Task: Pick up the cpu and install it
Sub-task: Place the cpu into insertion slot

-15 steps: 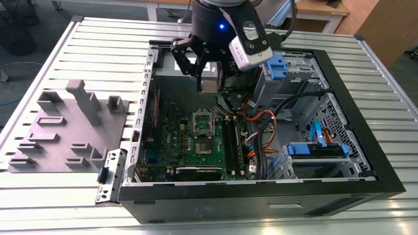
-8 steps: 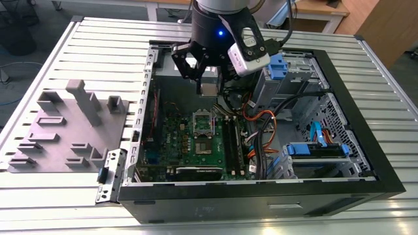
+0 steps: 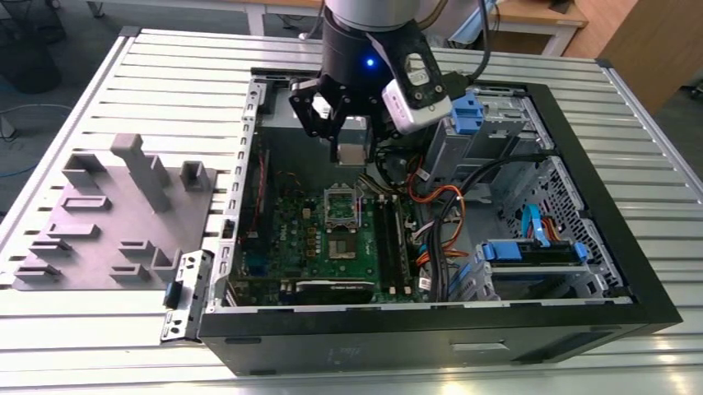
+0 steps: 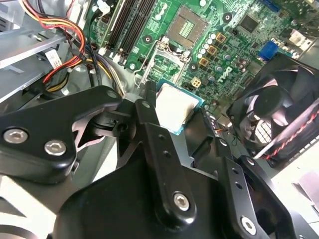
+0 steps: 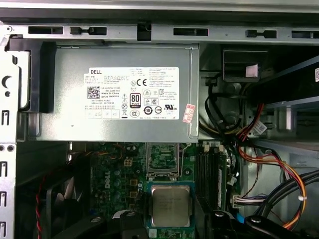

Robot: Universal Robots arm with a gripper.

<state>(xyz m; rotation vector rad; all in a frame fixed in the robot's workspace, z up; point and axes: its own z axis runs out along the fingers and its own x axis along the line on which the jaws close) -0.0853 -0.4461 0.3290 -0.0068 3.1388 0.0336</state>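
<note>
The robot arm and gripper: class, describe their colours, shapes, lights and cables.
The arm is silvery above a black wrist with a small blue light. A pale grey camera block sits on its side, beside a black cable. The gripper is black, of jointed links with silver bolt heads.

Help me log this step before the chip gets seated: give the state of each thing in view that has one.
cpu, gripped and held above the motherboard, not seated.
end effector, shut on the cpu.
socket, open and empty, with its metal frame swung back.
computer case, lying on its side with its side open.
</note>
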